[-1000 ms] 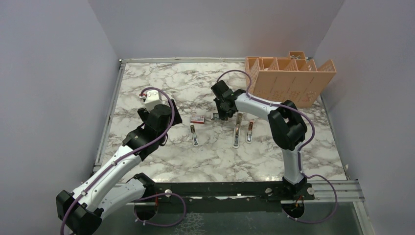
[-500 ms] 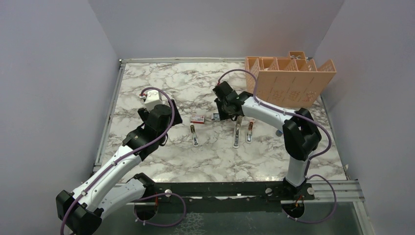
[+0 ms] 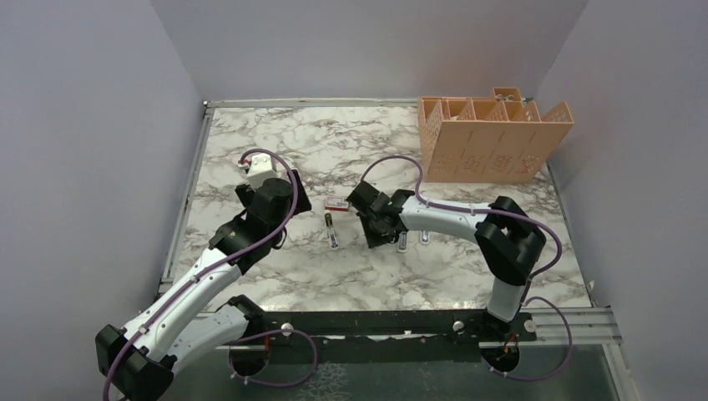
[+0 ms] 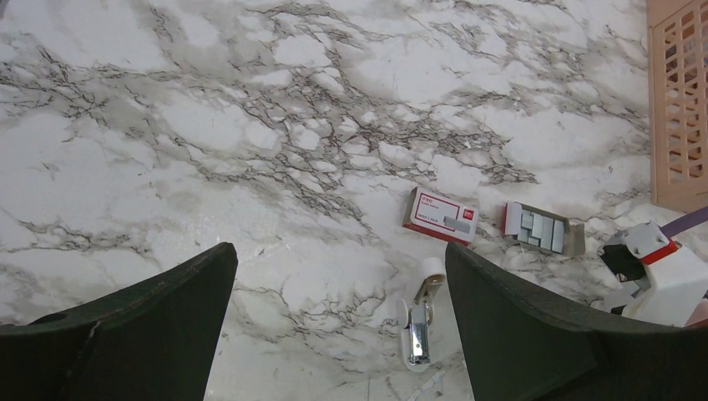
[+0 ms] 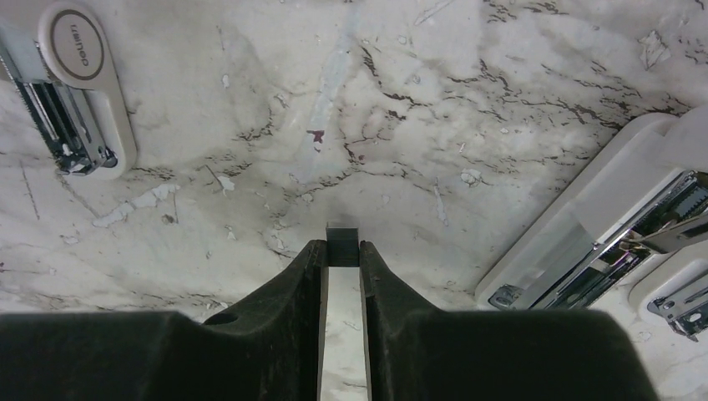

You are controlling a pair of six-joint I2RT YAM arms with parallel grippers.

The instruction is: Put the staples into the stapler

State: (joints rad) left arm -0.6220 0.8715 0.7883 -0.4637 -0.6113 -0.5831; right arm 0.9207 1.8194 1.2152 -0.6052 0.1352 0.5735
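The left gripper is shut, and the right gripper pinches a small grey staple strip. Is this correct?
Not quite: the left gripper is open, its fingers wide apart in the left wrist view. The right gripper does pinch a small grey staple strip.

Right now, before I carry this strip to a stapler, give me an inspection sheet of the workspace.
Surface: marble-pattern table, light scuffs, no spills seen.
Job's things: red-and-white staple box beside grey tray of staples; left stapler and two right staplers lie flat, magazines exposed.
Clutter: peach slotted organizer, far right corner.
Grippers: left gripper wide open, empty; right gripper shut on a small grey staple strip, between the staplers.
Cables: purple cables loop along both arms, no snag seen.
Surroundings: plain grey walls on three sides.
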